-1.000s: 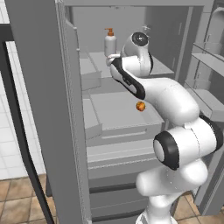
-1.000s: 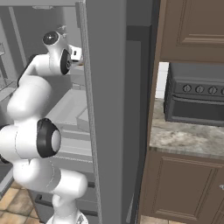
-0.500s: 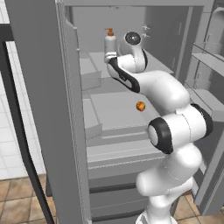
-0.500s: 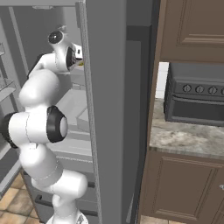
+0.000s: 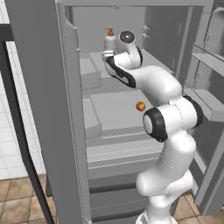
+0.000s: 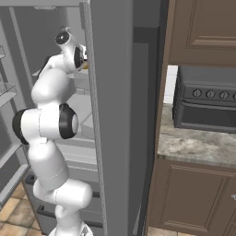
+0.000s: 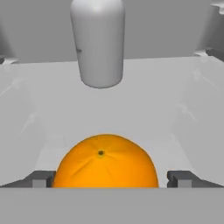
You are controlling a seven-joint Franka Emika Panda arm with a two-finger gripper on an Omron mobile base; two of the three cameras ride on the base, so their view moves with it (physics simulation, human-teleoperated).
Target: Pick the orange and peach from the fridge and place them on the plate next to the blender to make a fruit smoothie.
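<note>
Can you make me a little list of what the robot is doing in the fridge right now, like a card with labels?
place: open fridge
gripper: reached onto the upper shelf, one finger on each side of the orange
orange: on the upper shelf, right in front of the hand camera
bottle: white, standing behind the orange; an orange cap shows in the left base view
peach: on the lower shelf, beside the arm
grip: jaws are apart around the orange; whether they touch it is hidden
</note>
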